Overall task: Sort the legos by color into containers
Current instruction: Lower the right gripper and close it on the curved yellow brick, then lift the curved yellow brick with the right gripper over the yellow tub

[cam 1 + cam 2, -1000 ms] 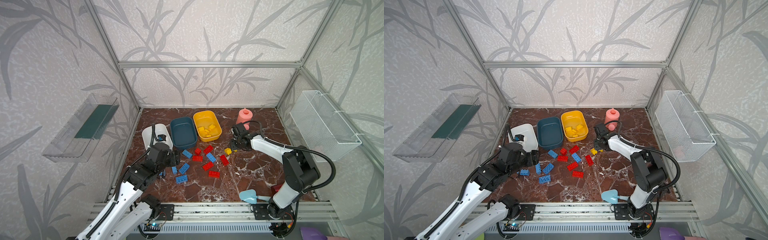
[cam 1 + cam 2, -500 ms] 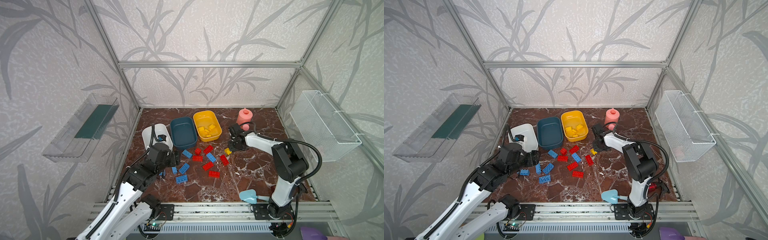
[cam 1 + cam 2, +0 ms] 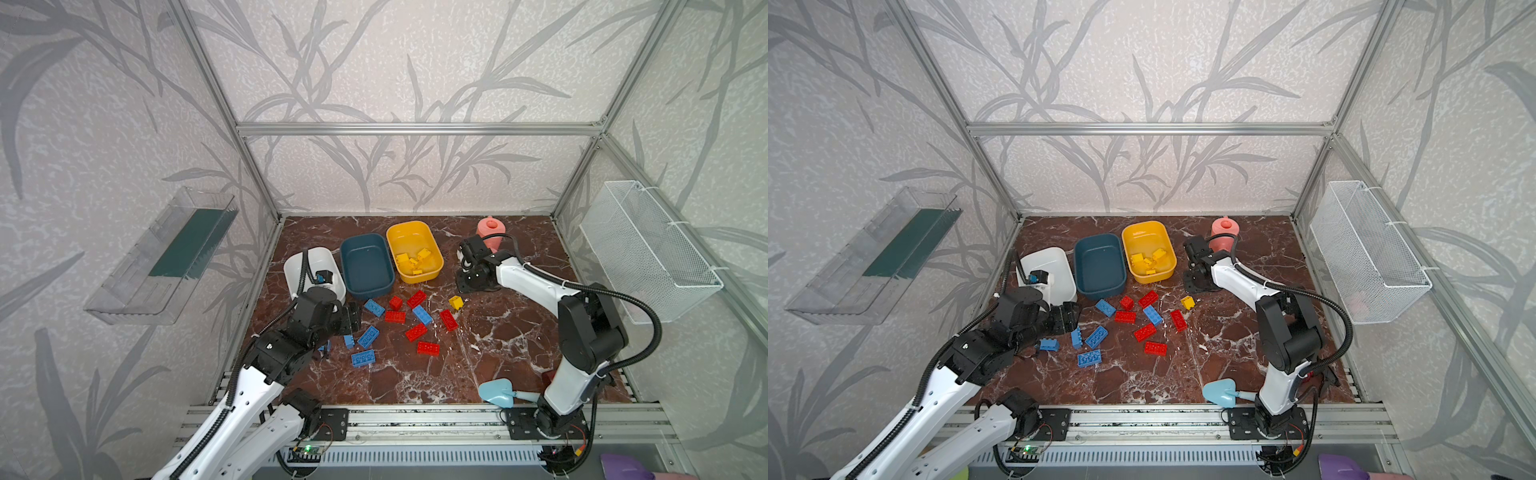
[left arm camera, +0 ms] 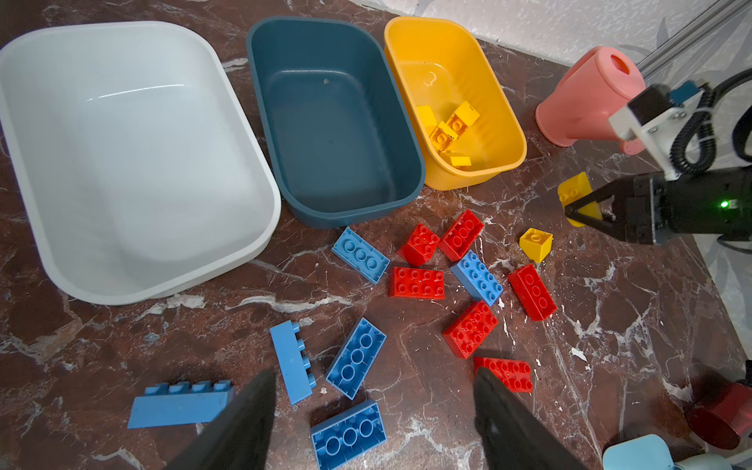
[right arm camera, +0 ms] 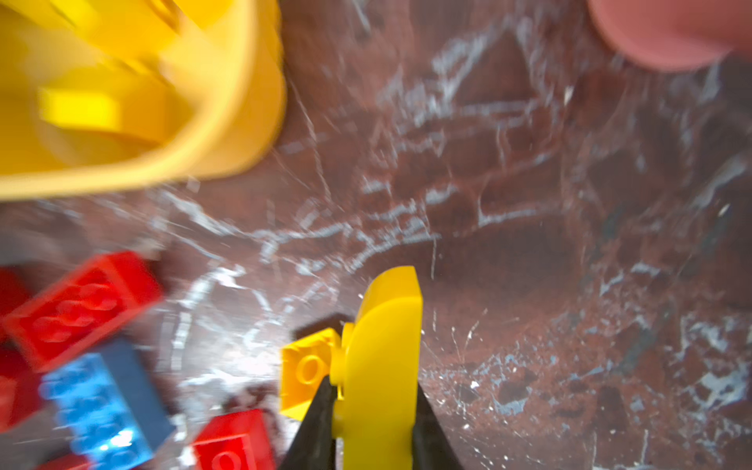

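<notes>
Marble tabletop (image 3: pixel 498 332), pink can (image 3: pixel 490 228) near right fingers (image 5: pixel 317 427) tight on yellow brick (image 5: pixel 382 366); left fingers (image 4: pixel 244 427) wide apart.

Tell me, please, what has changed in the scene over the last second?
The right pincer closed on a yellow lego beside the yellow tub. The left pincer stayed open over the blue legos. The loose legos on the table, the white tub and the teal tub lie as before.
</notes>
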You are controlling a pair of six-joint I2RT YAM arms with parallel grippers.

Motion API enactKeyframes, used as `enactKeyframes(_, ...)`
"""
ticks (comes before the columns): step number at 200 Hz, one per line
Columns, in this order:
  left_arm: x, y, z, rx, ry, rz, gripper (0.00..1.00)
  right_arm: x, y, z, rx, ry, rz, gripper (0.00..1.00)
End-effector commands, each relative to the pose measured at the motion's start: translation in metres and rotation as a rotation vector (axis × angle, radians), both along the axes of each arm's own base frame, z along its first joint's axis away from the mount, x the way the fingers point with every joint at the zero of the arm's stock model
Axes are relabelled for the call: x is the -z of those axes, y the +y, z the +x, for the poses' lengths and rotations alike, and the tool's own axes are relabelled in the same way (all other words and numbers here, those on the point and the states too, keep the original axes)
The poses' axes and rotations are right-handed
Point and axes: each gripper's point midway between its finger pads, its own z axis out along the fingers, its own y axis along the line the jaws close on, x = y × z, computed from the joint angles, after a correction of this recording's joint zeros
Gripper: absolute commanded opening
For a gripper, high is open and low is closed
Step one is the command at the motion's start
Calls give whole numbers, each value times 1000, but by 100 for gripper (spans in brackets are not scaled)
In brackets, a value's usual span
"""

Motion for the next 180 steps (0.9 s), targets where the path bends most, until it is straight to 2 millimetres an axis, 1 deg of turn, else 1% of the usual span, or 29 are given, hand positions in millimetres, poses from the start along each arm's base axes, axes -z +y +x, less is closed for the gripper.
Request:
enactKeyframes(1,0,1,-1,5,-11,-1,76,-43,26,5,-75,-62,103,12)
enactKeyframes(17,-1,1,-1,7,-11,-4,76,-58,42,13,-113,-98,139,12)
enactKeyframes(45,-1,0,-2,9,-14,-5,76,-80,73,29,-159,-159,198,12)
enactKeyframes(61,-1,0,-2,11,-16,-8,76,-87,91,39,-178,-162,237,12)
enactKeyframes(75,-1,0,-2,11,-13,-8,76,-90,107,48,-196,-160,257,12)
enactKeyframes(83,-1,0,-2,11,-12,-8,77,-87,116,52,-208,-154,261,12)
enactKeyframes(90,0,0,-2,11,-12,-8,77,-89,125,57,-219,-161,268,13)
enactKeyframes(96,-1,0,-2,11,-14,-8,76,-82,131,60,-225,-148,263,13)
enactKeyframes(100,-1,0,-2,10,-13,-7,77,-85,136,64,-230,-154,269,13)
enactKeyframes(113,0,0,-1,7,-12,-4,77,-75,146,73,-235,-135,269,13)
enactKeyframes(137,1,1,-1,3,-7,1,77,-59,155,92,-221,-114,256,14)
enactKeyframes(154,3,1,-1,4,-3,6,77,-52,164,100,-221,-103,264,14)
enactKeyframes(180,4,2,-1,2,0,7,77,-42,169,112,-212,-92,257,18)
